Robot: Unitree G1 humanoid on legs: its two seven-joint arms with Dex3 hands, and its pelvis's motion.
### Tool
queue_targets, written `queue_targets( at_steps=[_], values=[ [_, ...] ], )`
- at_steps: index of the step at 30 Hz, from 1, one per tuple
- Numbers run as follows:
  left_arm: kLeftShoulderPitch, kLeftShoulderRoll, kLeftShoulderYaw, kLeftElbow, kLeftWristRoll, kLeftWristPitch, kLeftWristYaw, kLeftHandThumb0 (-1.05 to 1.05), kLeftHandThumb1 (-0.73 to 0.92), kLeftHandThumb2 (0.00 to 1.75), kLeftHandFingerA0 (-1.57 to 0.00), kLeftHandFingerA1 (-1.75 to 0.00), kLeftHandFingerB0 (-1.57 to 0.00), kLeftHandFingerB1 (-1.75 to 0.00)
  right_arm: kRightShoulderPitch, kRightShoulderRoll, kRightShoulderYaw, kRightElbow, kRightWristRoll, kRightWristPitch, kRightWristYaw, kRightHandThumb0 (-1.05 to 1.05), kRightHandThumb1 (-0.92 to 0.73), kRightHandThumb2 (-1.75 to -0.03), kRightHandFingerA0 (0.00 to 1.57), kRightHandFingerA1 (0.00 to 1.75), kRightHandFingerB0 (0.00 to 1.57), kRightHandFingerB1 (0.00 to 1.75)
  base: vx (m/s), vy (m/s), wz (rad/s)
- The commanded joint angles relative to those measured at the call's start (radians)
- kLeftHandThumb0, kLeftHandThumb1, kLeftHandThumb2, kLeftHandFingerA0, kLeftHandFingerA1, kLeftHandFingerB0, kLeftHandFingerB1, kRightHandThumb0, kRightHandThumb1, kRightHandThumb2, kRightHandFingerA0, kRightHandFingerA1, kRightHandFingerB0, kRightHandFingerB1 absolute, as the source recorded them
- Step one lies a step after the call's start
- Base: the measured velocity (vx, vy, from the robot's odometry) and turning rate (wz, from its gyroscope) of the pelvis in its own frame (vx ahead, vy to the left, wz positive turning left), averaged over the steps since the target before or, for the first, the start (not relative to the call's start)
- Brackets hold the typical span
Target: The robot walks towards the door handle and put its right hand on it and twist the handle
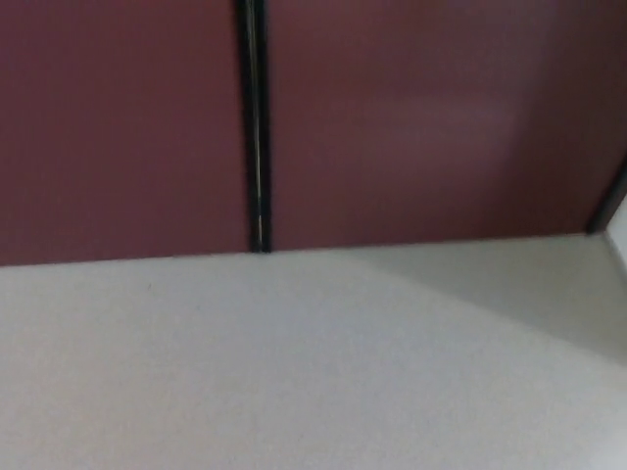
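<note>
The main risk is reaching blind. The door handle, the thing the task turns on, lies outside this blurred, downward-looking view; it is presumably higher up, above the top edge. If the right arm is raised without the handle in sight, the hand may strike the flat dark maroon door panels [421,127] or close on nothing. Walking on while the camera faces the pale grey speckled floor [294,372] could also bring the robot up against the doors, which fill the far half of the view. A thin black vertical seam [257,127] with a bright line down it divides the left panel from the right.

Neither arm nor hand shows, so their pose and the state of the fingers cannot be told.
</note>
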Motion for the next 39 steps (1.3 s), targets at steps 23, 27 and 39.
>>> queue_targets(
  at_steps=[23,27,39],
  values=[
    [0.061,-0.009,-0.033,0.008,0.006,-0.019,-0.008,-0.33,0.57,0.57,-0.69,-0.49,-0.5,-0.4,0.082,-0.009,0.02,0.007,-0.001,-0.018,-0.004,-0.33,-0.63,-0.58,0.59,0.41,0.45,0.36,0.3,-0.047,0.01],
    [0.106,-0.011,-0.05,0.006,0.019,-0.033,-0.001,-0.33,0.57,0.57,-0.69,-0.49,-0.5,-0.4,0.125,-0.016,0.035,0.009,-0.015,-0.029,-0.009,-0.41,-0.55,-0.74,0.53,0.5,0.41,0.45,0.38,0.056,0.05],
    [0.142,0.004,-0.096,0.021,0.039,-0.019,0.026,-0.38,0.6,0.58,-0.6,-0.44,-0.47,-0.39,0.158,-0.014,0.064,0.015,-0.022,-0.036,-0.024,-0.35,-0.62,-0.58,0.59,0.41,0.46,0.37,0.26,0.127,0.01]
  ],
)
